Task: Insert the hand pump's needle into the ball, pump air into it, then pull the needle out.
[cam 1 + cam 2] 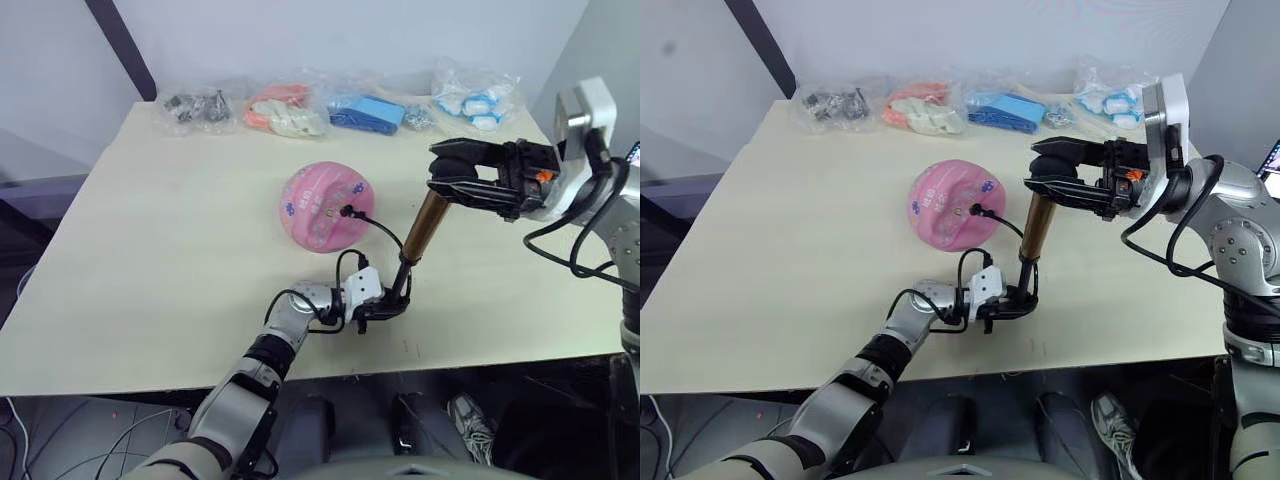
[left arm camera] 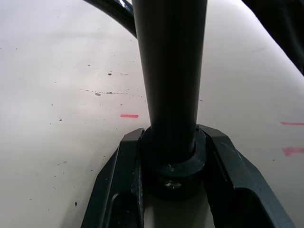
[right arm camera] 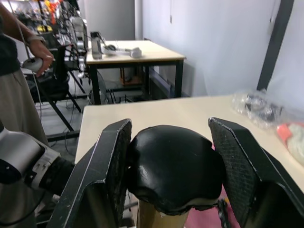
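Your left gripper point(image 1: 385, 308) clamps the hand pump point(image 1: 424, 228) base to the worktop point(image 1: 150, 250); right gripper point(image 1: 455, 175) grips its handle for stroking; needle point(image 1: 343, 211) seated in the ball point(image 1: 322, 205).

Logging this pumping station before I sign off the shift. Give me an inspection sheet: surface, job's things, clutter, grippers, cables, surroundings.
Surface: pale wooden table, small dark specks and red marks.
Job's things: pink ball near the middle, dented; hose fitting at its valve, needle itself hidden; hand pump standing tilted, black hose running to the ball.
Clutter: four plastic bags of small items along the far edge.
Grippers: left gripper shut on the pump's base; right gripper around the black handle.
Cables: black leads at both wrists.
Surroundings: another table, a person standing by.
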